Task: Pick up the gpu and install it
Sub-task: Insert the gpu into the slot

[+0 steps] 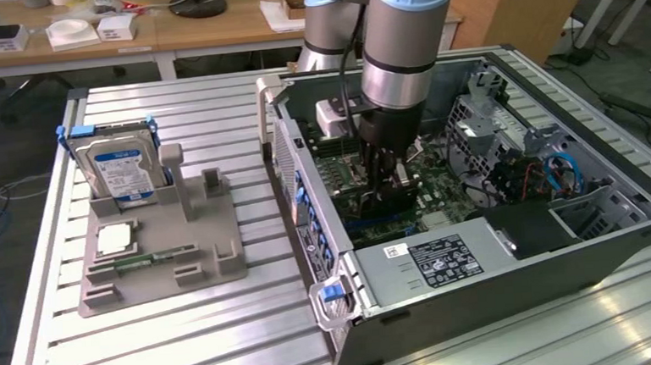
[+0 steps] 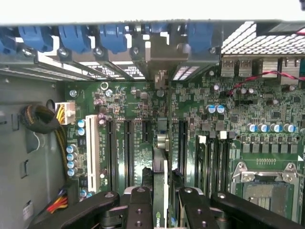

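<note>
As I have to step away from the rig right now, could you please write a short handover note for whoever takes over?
Gripper: shut on the gpu, card held edge-on.
Position: inside the open computer case, over the expansion slots of the motherboard.
Done: gpu picked up and carried into the case.
Left: seating it; whether it has entered a slot cannot be told.
Hard drive stands in the grey holder outside.

Exterior high, oblique over case [image 1: 480, 300]; wrist past pincer [image 2: 162, 192], close on motherboard [image 2: 133, 100]
</note>
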Available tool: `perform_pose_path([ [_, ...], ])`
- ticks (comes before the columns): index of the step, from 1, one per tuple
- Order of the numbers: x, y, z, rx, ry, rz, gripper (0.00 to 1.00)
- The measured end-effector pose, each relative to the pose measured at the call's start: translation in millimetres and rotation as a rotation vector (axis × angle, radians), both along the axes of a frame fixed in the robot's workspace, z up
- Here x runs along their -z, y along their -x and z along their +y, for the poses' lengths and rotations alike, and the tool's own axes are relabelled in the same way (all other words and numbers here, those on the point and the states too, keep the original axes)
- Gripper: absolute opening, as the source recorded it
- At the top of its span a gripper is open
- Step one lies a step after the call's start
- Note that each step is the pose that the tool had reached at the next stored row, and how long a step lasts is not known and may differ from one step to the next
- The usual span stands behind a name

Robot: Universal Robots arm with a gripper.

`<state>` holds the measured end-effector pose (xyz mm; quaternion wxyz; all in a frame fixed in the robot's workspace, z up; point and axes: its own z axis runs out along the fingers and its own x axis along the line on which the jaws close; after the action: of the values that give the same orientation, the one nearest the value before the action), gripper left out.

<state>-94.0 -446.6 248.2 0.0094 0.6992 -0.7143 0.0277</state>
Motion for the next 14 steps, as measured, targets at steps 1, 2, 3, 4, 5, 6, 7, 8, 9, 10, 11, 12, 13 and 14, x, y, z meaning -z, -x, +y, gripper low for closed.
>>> perform_pose_path([
  [1, 0.3, 0.0, 0.0, 0.0, 0.0001, 0.0, 0.26],
  [2, 0.3, 0.0, 0.0, 0.0, 0.0001, 0.0001, 0.26],
  [3, 0.4, 0.0, -0.1, 0.0, 0.0001, 0.0001, 0.26],
  [4, 0.6, 0.0, 0.0, 0.0, -0.0001, 0.0, 0.26],
  [5, 1.0, 0.0, 0.0, 0.0, -0.0004, -0.0001, 0.26],
  [6, 1.3, 0.0, 0.0, 0.0, -0.0006, -0.0003, 0.26],
  [7, 1.3, 0.0, 0.0, 0.0, -0.0005, -0.0002, 0.26],
  [8, 1.2, 0.0, 0.0, 0.0, -0.0004, -0.0001, 0.26],
  [9, 1.2, 0.0, 0.0, 0.0, -0.0004, -0.0001, 0.26],
  [10, 1.2, 0.0, 0.0, 0.0, -0.0003, -0.0001, 0.26],
  [11, 1.2, 0.0, 0.0, 0.0, -0.0003, -0.0001, 0.26],
  [12, 1.2, 0.1, 0.0, 0.0, -0.0003, -0.0001, 0.26],
  [13, 1.2, 0.1, 0.0, 0.0, -0.0003, -0.0001, 0.26],
  [14, 1.2, 0.1, 0.0, 0.0, -0.0003, -0.0002, 0.26],
])
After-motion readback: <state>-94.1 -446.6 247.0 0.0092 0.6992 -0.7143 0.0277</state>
